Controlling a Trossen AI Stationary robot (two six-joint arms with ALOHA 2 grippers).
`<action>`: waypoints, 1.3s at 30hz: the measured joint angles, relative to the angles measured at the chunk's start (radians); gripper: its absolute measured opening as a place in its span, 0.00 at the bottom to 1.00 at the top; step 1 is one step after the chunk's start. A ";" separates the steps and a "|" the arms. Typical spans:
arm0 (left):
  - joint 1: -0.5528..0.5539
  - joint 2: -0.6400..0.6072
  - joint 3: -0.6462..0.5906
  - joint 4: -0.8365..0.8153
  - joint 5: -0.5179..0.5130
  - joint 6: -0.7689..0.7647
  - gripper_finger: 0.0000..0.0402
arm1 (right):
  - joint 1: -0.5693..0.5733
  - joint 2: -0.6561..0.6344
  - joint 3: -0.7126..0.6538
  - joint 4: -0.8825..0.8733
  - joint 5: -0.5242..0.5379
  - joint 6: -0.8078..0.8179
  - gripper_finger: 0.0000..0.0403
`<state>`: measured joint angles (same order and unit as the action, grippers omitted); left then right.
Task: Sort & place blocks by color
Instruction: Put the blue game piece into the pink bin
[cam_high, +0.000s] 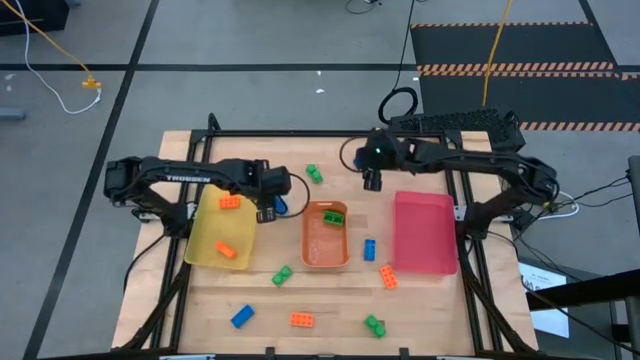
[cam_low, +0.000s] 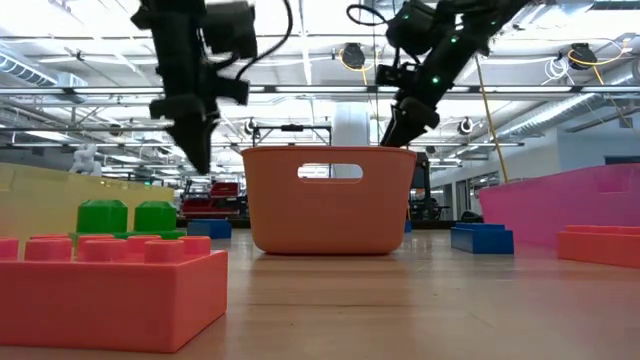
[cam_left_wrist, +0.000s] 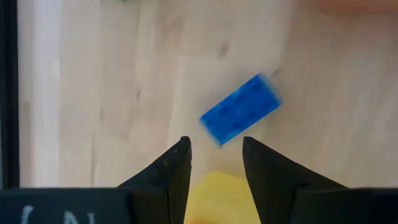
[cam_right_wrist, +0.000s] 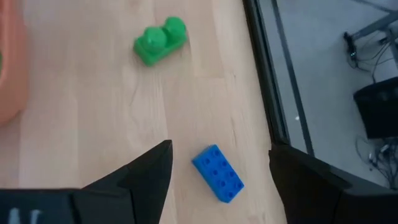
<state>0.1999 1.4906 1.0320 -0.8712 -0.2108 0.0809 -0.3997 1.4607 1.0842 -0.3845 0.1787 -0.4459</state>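
High view: three translucent trays stand in a row, with small studded plastic bricks inside and around them.
High view shows the yellow translucent rectangular tray (cam_high: 222, 240) on the left holding two orange studded bricks (cam_high: 229, 202), the orange translucent tray (cam_high: 325, 236) in the middle holding one green brick (cam_high: 333, 215), and the pink translucent tray (cam_high: 424, 232) on the right with no brick showing in it; other bricks lie loose on the wooden table (cam_high: 330, 300). Low view shows only the orange tray's handle wall between both arms. Left wrist view has the left gripper (cam_left_wrist: 215, 155) parted and holding nothing, above a blue studded brick (cam_left_wrist: 240, 109). Right wrist view has the right gripper (cam_right_wrist: 219, 168) wide apart and empty over another blue brick (cam_right_wrist: 217, 173), near a green two-stud brick (cam_right_wrist: 159, 41).
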 joint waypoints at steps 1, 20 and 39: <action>0.017 0.000 -0.014 0.000 0.000 0.007 0.35 | -0.007 0.015 0.018 -0.012 0.000 -0.009 0.63; 0.117 0.000 -0.091 -0.009 -0.056 0.066 0.34 | -0.145 0.307 0.173 -0.165 -0.051 -0.164 0.63; 0.115 -0.048 0.119 0.229 0.048 0.154 0.34 | -0.192 0.386 0.210 -0.205 -0.081 -0.222 0.63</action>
<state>0.3150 1.4431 1.1508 -0.6419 -0.1624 0.2352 -0.5915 1.8469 1.2938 -0.5890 0.0978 -0.6674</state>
